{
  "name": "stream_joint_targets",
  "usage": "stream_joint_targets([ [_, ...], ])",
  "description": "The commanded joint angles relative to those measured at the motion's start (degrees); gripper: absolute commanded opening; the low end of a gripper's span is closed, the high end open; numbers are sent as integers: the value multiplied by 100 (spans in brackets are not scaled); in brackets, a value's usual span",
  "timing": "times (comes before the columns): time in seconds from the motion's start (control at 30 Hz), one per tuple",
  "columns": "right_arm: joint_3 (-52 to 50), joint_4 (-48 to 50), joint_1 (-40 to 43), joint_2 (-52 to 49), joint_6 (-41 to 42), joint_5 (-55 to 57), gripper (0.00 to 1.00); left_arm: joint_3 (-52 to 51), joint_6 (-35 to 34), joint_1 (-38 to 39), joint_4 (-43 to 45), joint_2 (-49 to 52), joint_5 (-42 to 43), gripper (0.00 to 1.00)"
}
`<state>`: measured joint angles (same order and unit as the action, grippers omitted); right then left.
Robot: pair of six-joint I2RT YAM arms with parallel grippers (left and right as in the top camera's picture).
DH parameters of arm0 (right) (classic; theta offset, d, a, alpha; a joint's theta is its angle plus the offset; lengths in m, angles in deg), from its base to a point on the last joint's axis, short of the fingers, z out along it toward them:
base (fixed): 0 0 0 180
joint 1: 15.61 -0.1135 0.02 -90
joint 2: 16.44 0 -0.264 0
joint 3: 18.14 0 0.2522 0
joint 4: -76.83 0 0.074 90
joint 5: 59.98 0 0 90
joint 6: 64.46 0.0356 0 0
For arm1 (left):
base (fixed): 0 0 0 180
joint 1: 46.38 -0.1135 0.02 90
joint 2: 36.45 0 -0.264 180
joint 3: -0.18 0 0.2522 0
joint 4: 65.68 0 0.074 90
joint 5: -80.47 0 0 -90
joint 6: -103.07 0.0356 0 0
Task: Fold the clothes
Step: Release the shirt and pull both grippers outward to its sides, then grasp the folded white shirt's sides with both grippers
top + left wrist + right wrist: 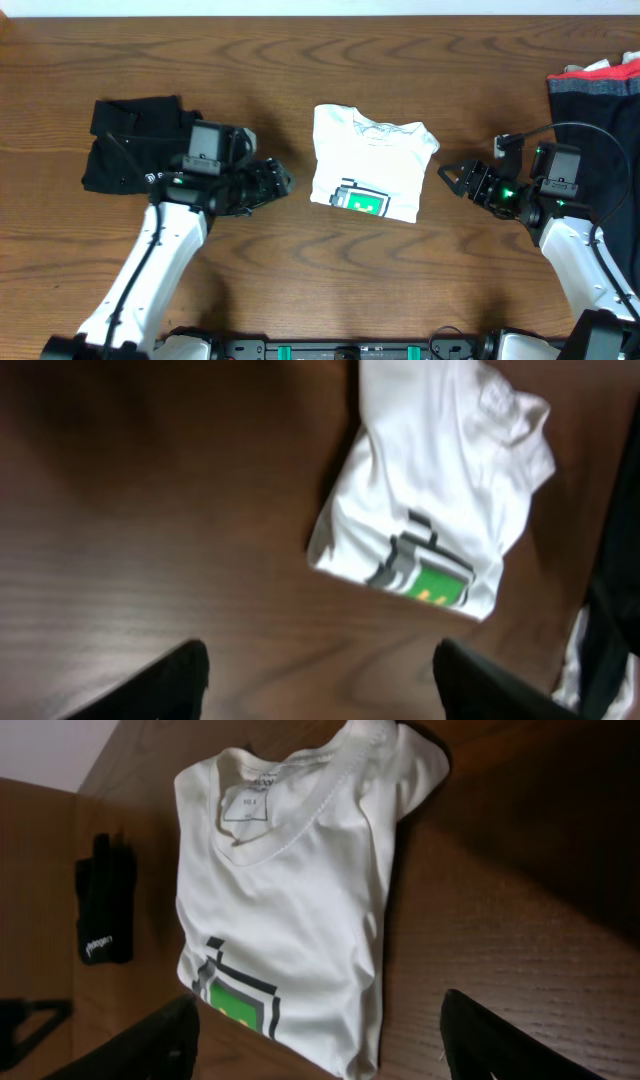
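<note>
The clothes in hand are a white T-shirt [372, 165], lying folded into a rectangle at the table's middle, collar to the back and green-and-white logo patch [362, 200] to the front. Just left of it my left gripper [283, 180] stands open and apart from the cloth. In the left wrist view the shirt [430, 490] lies ahead of the open left gripper [320, 682], bare wood between the fingers. My right gripper [447, 177] is open just right of the shirt. The right wrist view has the shirt [290, 900] ahead of the empty right gripper [320, 1040].
A folded black shirt [130, 140] lies at the left, behind the left arm, and shows small in the right wrist view [105, 910]. A pile of dark and red garments [600, 85] sits at the far right edge. Bare wooden table [330, 280] lies in front.
</note>
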<state>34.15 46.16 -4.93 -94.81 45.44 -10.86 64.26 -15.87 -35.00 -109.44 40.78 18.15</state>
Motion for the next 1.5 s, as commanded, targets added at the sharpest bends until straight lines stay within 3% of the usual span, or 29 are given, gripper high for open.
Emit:
stream_joint_targets([
  [0.0, 0, -46, 17, -9, -26, -2, 74, -358, -291, 83, 704, 208, 448, 77],
  [0.43, -2, -116, 17, -9, -28, 37, 71, -391, 570, 195, 2656, 2068, 942, 79],
  [0.67, -2, -129, 17, -9, -39, 74, 69, -380, 640, 249, 3305, 2745, 1268, 80],
  [1.0, -2, -138, 13, -9, -72, 192, 68, -380, 643, 791, 3823, 3285, 975, 80],
  [1.3, -2, -201, 13, -9, -87, 208, 67, -380, 466, 815, 4623, 3954, 1093, 79],
  [1.4, -2, -203, 13, -9, -111, 260, 66, -367, 385, 879, 4876, 3991, 1207, 77],
  [1.47, -2, -205, 13, -9, -111, 317, 65, -334, 382, 942, 4913, 3991, 1200, 68],
])
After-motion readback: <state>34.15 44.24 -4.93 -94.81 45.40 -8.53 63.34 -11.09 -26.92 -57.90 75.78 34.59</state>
